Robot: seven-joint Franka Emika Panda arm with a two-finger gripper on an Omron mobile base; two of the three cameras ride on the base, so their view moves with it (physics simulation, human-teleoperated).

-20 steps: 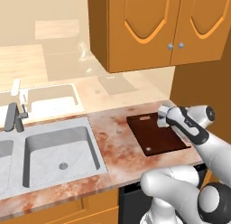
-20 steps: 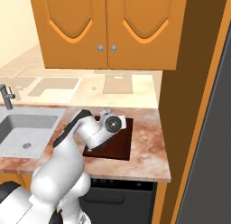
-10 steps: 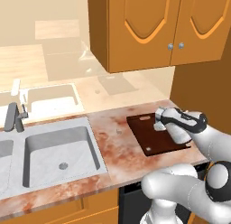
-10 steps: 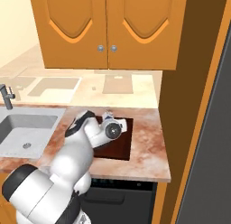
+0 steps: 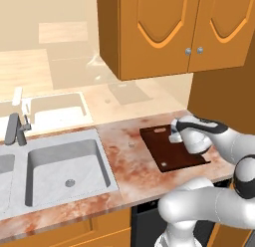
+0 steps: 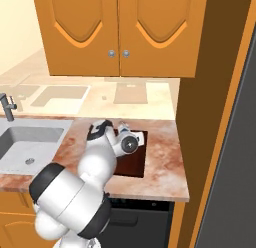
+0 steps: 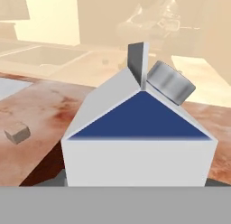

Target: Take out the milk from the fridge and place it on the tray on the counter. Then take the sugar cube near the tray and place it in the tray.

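Over the flat dark brown rectangular tray [image 5: 172, 150] on the reddish-beige mottled stone counter [image 5: 130, 171], just right of the inset steel double sink [image 5: 64, 164]: small white gable-top milk carton [image 7: 140, 128] with a blue gable panel and grey screw cap, upright and close to the hand camera, apparently carried here for setting down on the board. From the base views, white arm folded low with its two-finger gripper [image 5: 175, 137] above the tray's far half; carton hidden there by the wrist, so touching the tray or just above it cannot be told. Fingertips not visible around the carton, so how far apart cannot be told, though presumably clamped on its sides. Tiny whitish-beige sugar cube [image 7: 17, 133] on bare stone just beside the tray's left edge [image 5: 131, 145], placed within easy reach for the second pick. Likely step: lowering and releasing the carton.
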